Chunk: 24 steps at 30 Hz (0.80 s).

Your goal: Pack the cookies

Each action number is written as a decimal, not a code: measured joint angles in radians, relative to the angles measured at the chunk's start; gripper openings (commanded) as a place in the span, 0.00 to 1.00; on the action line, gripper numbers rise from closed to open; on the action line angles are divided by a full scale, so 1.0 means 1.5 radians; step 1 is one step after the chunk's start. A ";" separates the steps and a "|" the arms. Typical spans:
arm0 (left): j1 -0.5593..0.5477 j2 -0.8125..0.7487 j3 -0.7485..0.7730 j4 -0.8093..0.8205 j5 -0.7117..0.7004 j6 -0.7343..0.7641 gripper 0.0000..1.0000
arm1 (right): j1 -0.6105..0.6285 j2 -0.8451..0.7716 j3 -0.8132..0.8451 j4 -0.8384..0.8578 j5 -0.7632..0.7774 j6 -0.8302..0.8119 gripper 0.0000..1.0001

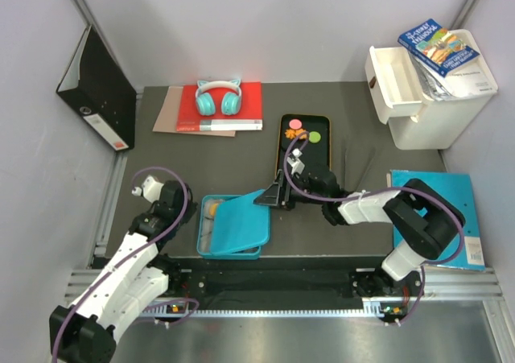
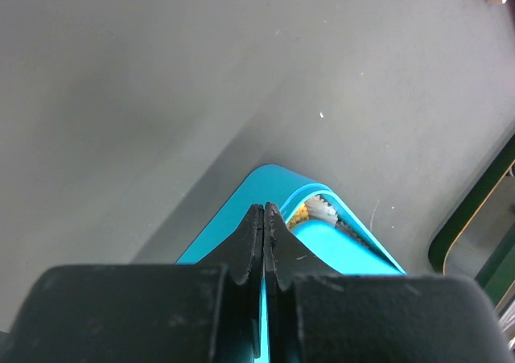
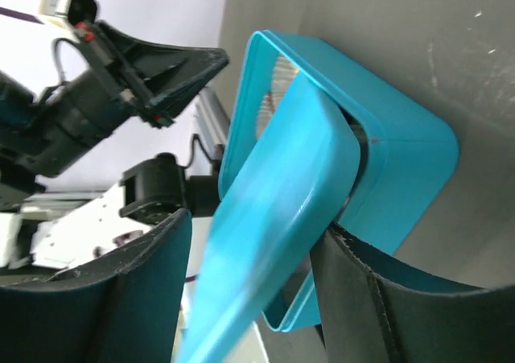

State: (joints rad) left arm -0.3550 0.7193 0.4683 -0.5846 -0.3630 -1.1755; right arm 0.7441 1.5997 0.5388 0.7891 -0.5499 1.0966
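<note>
A teal box [image 1: 211,246] sits at the table's near middle, its teal lid [image 1: 241,218] lying tilted over it with the right corner raised. Paper cups and an orange cookie [image 2: 299,212] show in the uncovered left strip. My right gripper [image 1: 273,195] is open, its fingers either side of the lid's raised edge [image 3: 282,186]; the lid rests against the right finger [image 3: 354,282]. My left gripper [image 2: 265,206] is shut and empty over the box's left corner [image 2: 241,210]. A black tray [image 1: 324,150] behind holds pink [image 1: 295,124], orange [image 1: 291,135] and green [image 1: 315,137] cookies.
A red book with teal headphones [image 1: 219,97] lies at the back left, and a black binder [image 1: 96,89] leans on the left wall. A white drawer unit [image 1: 430,85] with a book on top stands at the back right. A blue folder [image 1: 451,210] lies at the right.
</note>
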 measured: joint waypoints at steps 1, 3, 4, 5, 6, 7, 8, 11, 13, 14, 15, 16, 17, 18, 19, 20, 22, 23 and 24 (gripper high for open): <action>0.000 -0.002 0.000 0.000 0.000 0.000 0.00 | 0.002 -0.006 0.012 -0.029 0.004 -0.017 0.59; 0.000 -0.004 -0.001 0.001 0.000 0.000 0.00 | 0.003 -0.009 0.023 -0.071 0.013 -0.041 0.59; 0.000 -0.004 -0.001 0.001 0.000 0.000 0.00 | 0.003 -0.009 0.023 -0.090 0.018 -0.050 0.59; 0.000 -0.004 -0.001 0.001 0.000 0.000 0.00 | 0.003 -0.009 0.023 -0.108 0.020 -0.055 0.59; 0.000 -0.004 -0.001 0.001 0.000 0.002 0.00 | 0.003 -0.009 0.022 -0.128 0.024 -0.061 0.59; 0.000 -0.004 -0.001 0.001 0.000 0.002 0.00 | 0.003 -0.009 0.022 -0.143 0.027 -0.065 0.59; 0.000 -0.004 -0.001 0.001 0.000 0.003 0.00 | 0.003 -0.009 0.022 -0.154 0.031 -0.069 0.59; 0.000 -0.004 -0.001 0.001 0.000 0.005 0.00 | 0.003 -0.008 0.021 -0.175 0.040 -0.076 0.60; 0.000 -0.004 -0.001 0.001 0.000 0.007 0.00 | 0.003 -0.008 0.021 -0.180 0.043 -0.081 0.60; 0.000 -0.004 -0.001 0.001 0.000 0.007 0.00 | 0.003 -0.007 0.021 -0.183 0.046 -0.084 0.61; 0.000 -0.004 -0.001 0.001 0.000 0.009 0.00 | 0.003 -0.007 0.021 -0.187 0.049 -0.085 0.62; 0.000 -0.004 -0.001 0.001 0.000 0.010 0.00 | 0.003 -0.007 0.020 -0.191 0.052 -0.087 0.62; 0.000 -0.004 -0.001 0.001 0.000 0.010 0.00 | 0.003 -0.007 0.020 -0.194 0.053 -0.090 0.63; 0.000 -0.004 -0.001 0.001 0.000 0.011 0.00 | 0.003 -0.007 0.021 -0.199 0.055 -0.092 0.63; 0.000 -0.004 -0.001 0.001 0.000 0.012 0.00 | 0.003 -0.007 0.021 -0.207 0.058 -0.096 0.63; 0.000 -0.004 -0.001 0.001 0.000 0.012 0.00 | 0.003 -0.007 0.021 -0.215 0.061 -0.101 0.63; 0.000 -0.004 -0.001 0.001 0.000 0.012 0.00 | 0.003 -0.007 0.021 -0.233 0.068 -0.111 0.62; 0.000 -0.004 -0.001 0.001 0.000 0.013 0.00 | 0.003 -0.007 0.021 -0.238 0.070 -0.114 0.60; 0.000 -0.004 -0.001 0.001 0.000 0.013 0.00 | 0.003 -0.007 0.021 -0.247 0.073 -0.119 0.59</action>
State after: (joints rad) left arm -0.3550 0.7132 0.4664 -0.5835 -0.3634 -1.1564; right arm 0.7490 1.5887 0.5709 0.4183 -0.4404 0.9180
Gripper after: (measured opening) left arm 0.010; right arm 0.627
